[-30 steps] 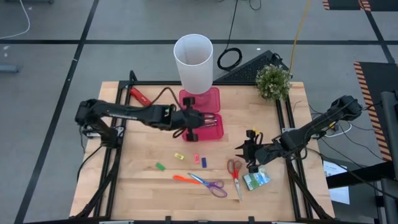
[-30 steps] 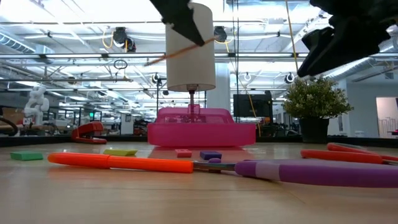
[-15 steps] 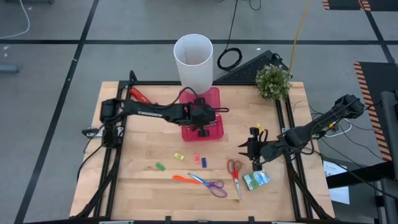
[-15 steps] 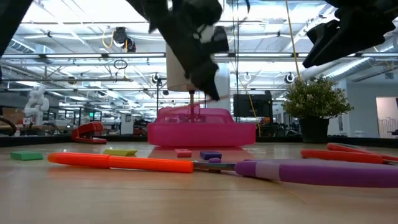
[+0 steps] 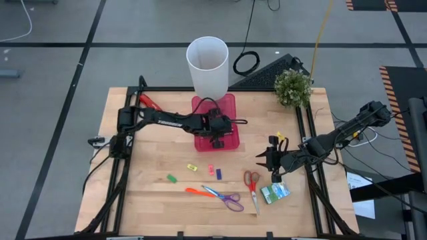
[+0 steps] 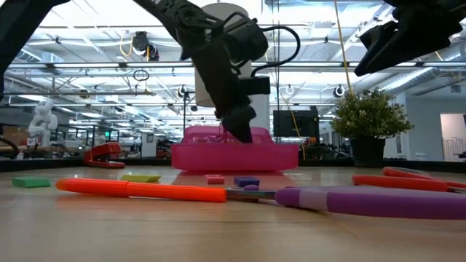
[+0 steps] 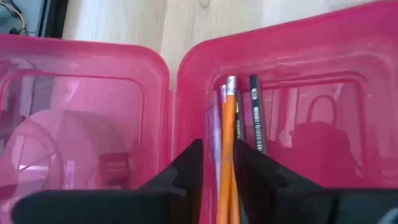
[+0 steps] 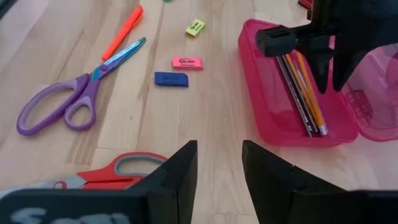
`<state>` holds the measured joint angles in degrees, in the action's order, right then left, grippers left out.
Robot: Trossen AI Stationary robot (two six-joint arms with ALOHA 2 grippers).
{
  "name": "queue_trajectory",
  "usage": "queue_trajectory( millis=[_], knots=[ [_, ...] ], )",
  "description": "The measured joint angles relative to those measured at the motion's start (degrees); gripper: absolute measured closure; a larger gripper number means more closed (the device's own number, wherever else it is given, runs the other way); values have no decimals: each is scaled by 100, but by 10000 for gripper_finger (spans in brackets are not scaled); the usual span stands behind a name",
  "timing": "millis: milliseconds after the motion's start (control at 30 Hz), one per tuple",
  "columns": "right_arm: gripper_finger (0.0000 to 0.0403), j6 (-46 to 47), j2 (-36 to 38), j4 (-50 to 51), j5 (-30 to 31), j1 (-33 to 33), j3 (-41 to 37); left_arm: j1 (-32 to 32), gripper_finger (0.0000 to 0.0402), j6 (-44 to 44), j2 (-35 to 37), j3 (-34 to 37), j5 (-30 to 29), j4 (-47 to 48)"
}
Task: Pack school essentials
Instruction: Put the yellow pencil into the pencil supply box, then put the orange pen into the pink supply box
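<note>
A: Now, starting on the left: the left gripper [image 5: 217, 139] has dropped right into the pink case [image 5: 227, 141], having come down from above it across the last second. From its wrist camera the jaws are parting around an orange pencil [image 7: 229, 146], whose tip lies down inside the case beside a dark pencil [image 7: 256, 118].

B: So the pencil has arrived but isn't fully released?

A: That's my reading. A second ago it was carried high above the worktop [image 5: 153, 200]; now it's lying in the compartment with the others, visible past the far gripper as a bundle of pencils [image 8: 303, 93]. All that's left for this item is to finish letting go and lift clear.

B: And what's waiting?

A: Moving rightward along the worktop: a green eraser [image 5: 171, 178], a yellow eraser [image 5: 192, 167], a pink eraser [image 5: 211, 169], a blue eraser [image 5: 218, 173], an orange pen [image 5: 195, 191], the purple scissors [image 5: 225, 197], the red scissors [image 5: 252, 183] and the green-white packet [image 5: 275, 193]. None has shifted.

B: The right side?

A: The right gripper [image 5: 272, 162] hovers just above the packet, jaws parted and empty, barely moved this past second. Plenty still to pack.
</note>
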<state>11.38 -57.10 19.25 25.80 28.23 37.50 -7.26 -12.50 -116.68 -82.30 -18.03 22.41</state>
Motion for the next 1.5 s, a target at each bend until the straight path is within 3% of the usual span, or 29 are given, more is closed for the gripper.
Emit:
queue_trajectory(
  millis=[167,300,600,800,933,1100,1300,1500],
  knots=[
    [284,-7,-94,-459,-2,0,0,109,276,69,120,0,-176,52],
    [284,-58,-374,-1131,-11,0,0,294,272,133,459,-2,-206,208],
    [284,-507,-1734,-3453,-31,-28,0,1013,311,663,1893,110,-520,929],
    [258,-766,-2832,-5075,-34,-112,80,1639,338,1203,3138,962,-1110,1019],
    [224,-600,-3330,-5003,-61,-233,506,1989,346,1677,3853,1603,-1470,1012],
    [195,-460,-3992,-4726,-516,-353,1336,2326,344,2072,4467,2311,-1536,803],
    [198,-406,-4706,-3586,-634,-382,2532,2642,344,2208,4717,2964,-1565,266],
    [201,-186,-5220,-3035,-811,-380,3308,2847,344,2206,4710,3136,-1348,116]
  ],
)
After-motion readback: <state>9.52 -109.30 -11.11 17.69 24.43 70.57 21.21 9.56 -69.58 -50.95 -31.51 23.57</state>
